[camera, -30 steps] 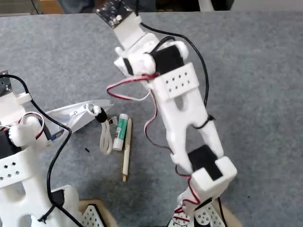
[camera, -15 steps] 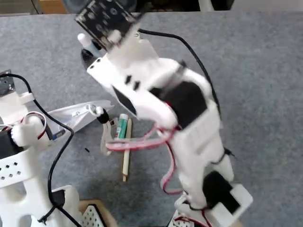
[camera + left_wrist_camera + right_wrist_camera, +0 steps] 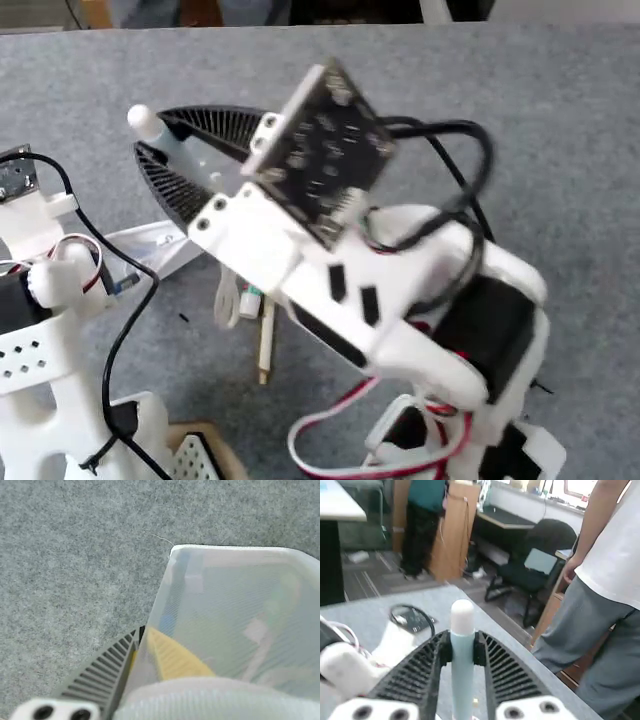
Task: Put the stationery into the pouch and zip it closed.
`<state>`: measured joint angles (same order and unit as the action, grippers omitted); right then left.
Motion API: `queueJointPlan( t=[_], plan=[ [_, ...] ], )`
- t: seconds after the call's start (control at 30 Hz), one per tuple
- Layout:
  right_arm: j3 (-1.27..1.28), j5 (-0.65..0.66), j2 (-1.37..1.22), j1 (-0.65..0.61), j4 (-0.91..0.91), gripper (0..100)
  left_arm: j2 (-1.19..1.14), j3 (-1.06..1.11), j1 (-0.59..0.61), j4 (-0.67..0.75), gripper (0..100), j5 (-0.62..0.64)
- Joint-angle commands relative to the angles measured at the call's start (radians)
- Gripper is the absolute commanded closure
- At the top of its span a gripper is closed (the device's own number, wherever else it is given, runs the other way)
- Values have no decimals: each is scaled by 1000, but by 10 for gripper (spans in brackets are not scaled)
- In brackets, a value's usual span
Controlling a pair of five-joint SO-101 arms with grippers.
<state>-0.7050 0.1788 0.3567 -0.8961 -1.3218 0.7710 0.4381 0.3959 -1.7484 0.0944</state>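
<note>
A pale blue pen [image 3: 172, 148] with a white cap is clamped between the black ribbed fingers of my right gripper [image 3: 155, 135], held high above the table. From the wrist, that pen [image 3: 462, 645] stands upright in the right gripper [image 3: 462, 641]. The translucent pouch [image 3: 150, 246] lies on the grey table beside my left arm, and my left gripper [image 3: 142, 652] pinches the corner of the pouch [image 3: 235, 610]. A wooden pencil [image 3: 266, 345], a partly hidden glue stick [image 3: 249, 296] and a white cord loop [image 3: 226, 300] lie just right of the pouch.
The right arm's white body [image 3: 400, 300] hangs over the table's middle and hides part of the loose stationery. Grey felt table [image 3: 560, 140] stretches bare to the right and far side. The left arm's base [image 3: 60, 400] fills the near left corner.
The right arm swung up and towards the camera, bringing its gripper and the blue pen into sight above the pouch. The left arm and pouch stayed put.
</note>
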Motion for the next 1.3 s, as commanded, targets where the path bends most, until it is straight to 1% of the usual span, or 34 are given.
queueJointPlan(
  t=[0.0,0.17,0.33,0.4,0.53,0.63,0.77,0.87,0.97,1.27],
  plan=[
    [-35,-58,33,-14,32,986,-14,5,-16,6,972,-3],
    [-35,-153,36,-17,89,986,-14,8,-16,6,972,-3],
    [-5,-221,30,-17,166,986,-15,4,-19,5,972,-3],
    [24,-249,30,-17,187,986,-15,-19,-42,-11,972,-3],
    [87,-252,31,-17,195,986,-15,-111,-128,-14,972,2],
    [110,-244,39,-12,195,986,-17,-196,-186,-14,973,81],
    [108,-247,39,31,195,986,-17,-305,-272,-14,973,157],
    [114,-249,39,55,195,986,-17,-354,-318,-15,973,175],
    [150,-244,38,68,216,986,-17,-332,-344,-15,973,175],
    [361,-242,42,135,350,986,-17,-255,-344,-15,973,175]
  ],
)
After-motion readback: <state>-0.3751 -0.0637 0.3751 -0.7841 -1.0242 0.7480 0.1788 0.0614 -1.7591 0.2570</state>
